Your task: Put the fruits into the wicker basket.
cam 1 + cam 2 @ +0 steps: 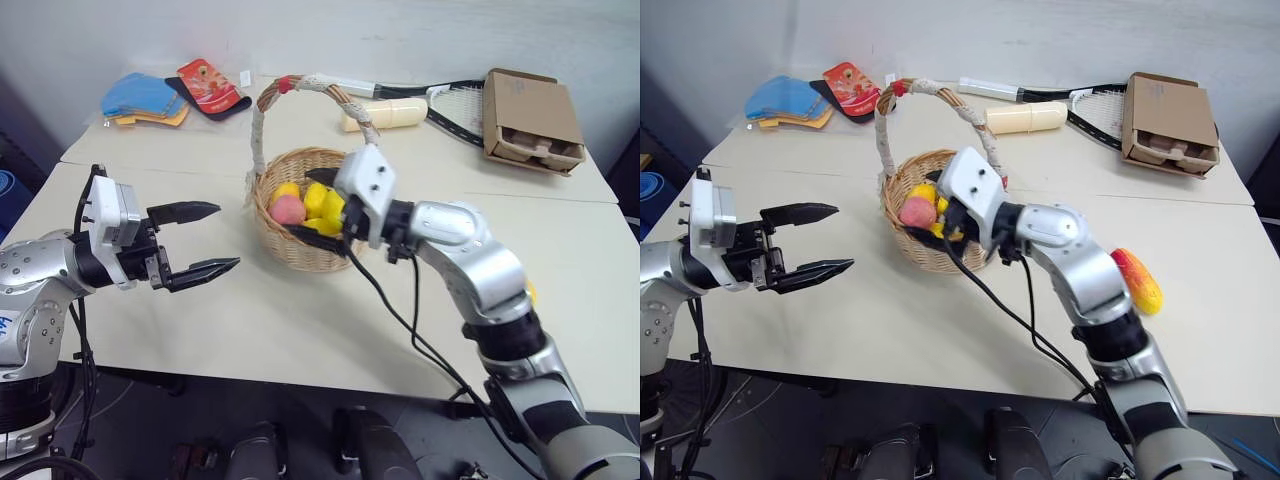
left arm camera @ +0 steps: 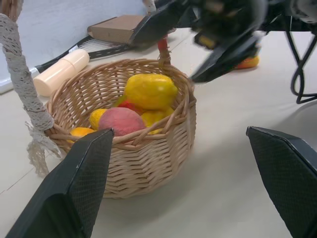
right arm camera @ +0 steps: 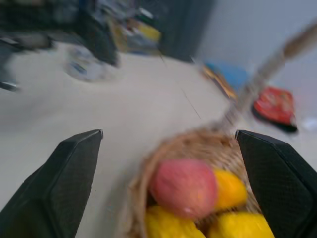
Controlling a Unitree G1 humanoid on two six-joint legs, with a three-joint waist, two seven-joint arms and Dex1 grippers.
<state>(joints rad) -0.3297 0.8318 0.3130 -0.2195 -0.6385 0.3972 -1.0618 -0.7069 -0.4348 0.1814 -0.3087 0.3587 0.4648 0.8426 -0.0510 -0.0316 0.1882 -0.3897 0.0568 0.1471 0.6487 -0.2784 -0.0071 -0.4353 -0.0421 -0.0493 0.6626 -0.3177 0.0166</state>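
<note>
The wicker basket [image 1: 297,256] stands at mid-table, its tall taped handle arching above it. Inside it lie several fruits: a pink peach [image 1: 288,209] and yellow ones [image 1: 322,203], seen closer in the left wrist view with a big yellow fruit [image 2: 150,90] on top. My right gripper [image 1: 300,202] hovers over the basket's mouth, open, with nothing between its fingers. A red-and-yellow mango [image 1: 1137,280] lies on the table to the right of my right forearm. My left gripper [image 1: 228,236] hangs open to the left of the basket, apart from it, pointing at it.
At the back of the table lie a cream cylinder [image 1: 385,114], a tennis racket [image 1: 462,102] and a brown cardboard box [image 1: 530,118]. Blue and orange cloths [image 1: 145,98] and a red pouch [image 1: 207,86] sit at the back left. A black cable trails from my right wrist.
</note>
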